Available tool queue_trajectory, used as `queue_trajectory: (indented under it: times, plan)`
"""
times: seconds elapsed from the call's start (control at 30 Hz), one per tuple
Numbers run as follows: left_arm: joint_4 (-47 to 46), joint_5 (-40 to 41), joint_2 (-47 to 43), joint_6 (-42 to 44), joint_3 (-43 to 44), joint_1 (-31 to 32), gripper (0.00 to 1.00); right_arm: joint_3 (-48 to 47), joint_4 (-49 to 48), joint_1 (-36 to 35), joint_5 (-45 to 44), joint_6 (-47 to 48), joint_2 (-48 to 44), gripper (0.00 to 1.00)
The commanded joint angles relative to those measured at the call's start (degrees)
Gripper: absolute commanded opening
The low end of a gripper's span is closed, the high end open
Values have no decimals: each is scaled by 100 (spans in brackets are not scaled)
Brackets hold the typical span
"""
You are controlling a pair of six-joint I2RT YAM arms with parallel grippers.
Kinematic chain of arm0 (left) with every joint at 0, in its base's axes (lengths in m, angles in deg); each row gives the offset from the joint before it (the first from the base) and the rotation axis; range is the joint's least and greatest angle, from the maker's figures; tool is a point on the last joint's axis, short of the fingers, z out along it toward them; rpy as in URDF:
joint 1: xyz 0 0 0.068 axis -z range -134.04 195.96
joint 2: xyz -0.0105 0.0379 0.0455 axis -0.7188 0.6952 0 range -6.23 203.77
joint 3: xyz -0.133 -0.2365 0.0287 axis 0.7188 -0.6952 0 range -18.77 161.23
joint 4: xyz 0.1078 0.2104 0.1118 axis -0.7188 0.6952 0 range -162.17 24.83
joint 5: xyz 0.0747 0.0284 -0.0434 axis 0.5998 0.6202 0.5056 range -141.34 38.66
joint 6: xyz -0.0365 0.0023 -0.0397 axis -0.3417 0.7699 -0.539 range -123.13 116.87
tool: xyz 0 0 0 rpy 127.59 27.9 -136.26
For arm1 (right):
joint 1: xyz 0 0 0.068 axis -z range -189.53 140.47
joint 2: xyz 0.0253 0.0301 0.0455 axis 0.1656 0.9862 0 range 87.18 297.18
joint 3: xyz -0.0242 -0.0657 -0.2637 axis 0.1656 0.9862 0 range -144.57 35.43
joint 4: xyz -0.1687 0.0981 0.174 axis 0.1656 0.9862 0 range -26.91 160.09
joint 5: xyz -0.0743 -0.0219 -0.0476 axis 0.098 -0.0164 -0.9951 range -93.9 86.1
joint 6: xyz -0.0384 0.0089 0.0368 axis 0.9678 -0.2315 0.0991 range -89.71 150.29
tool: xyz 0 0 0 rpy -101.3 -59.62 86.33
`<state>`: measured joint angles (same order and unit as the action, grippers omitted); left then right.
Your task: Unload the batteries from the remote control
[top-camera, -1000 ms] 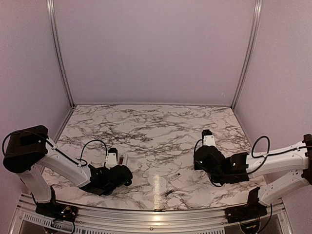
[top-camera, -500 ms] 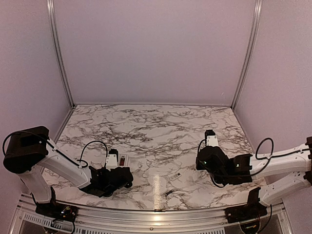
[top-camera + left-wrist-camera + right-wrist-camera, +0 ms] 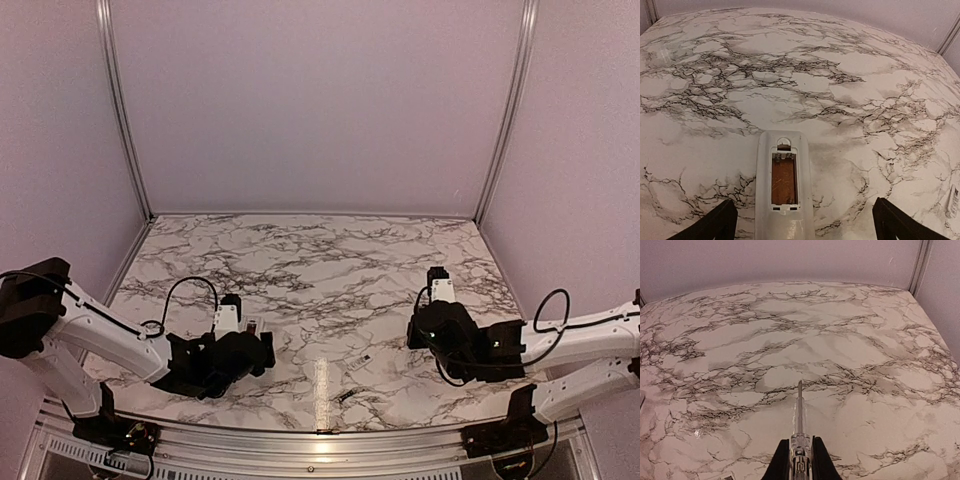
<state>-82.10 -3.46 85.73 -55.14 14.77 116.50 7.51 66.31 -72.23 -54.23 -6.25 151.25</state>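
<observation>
The remote control (image 3: 784, 190) lies flat on the marble table, back side up. Its battery bay is open and shows a bare red-brown floor with no batteries in it. My left gripper (image 3: 807, 222) stands open around its near end, both fingers apart from it. From above, the remote control (image 3: 250, 327) pokes out just beyond the left gripper (image 3: 258, 345). Two tiny dark pieces that look like the batteries (image 3: 345, 396) (image 3: 366, 357) lie near the front middle. My right gripper (image 3: 800, 462) is shut on a thin grey rod (image 3: 799, 405), held above the table at the right (image 3: 438, 292).
A pale ribbed strip (image 3: 321, 392) lies at the front centre by the metal table rail (image 3: 320, 440). Purple walls close in the back and both sides. A small labelled piece (image 3: 722, 476) sits at the lower left of the right wrist view.
My left gripper has opened wide and let go of the remote control, and the left arm has risen a little. The right arm has drifted slightly right, still shut on the rod.
</observation>
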Motion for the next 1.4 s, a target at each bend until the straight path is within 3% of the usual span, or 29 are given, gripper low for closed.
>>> queue_trajectory:
  times: [0.0,0.23,0.63,1.13,1.37]
  plan:
    - [219,152,-648,559,-40,30,99,185,-607,88,103,290,-263,0]
    - [368,781,-1587,1276,-86,-65,99,425,-1369,238,137,743,-310,0]
    - [-427,696,-2578,2501,-491,-967,99,469,-2864,549,65,1858,445,0]
    - [-993,380,-2538,2999,-801,-1486,99,322,-3907,1320,962,2100,1960,0]
    - [-1096,362,-2354,3087,-771,-1500,99,322,-4018,1365,845,1985,2294,0]
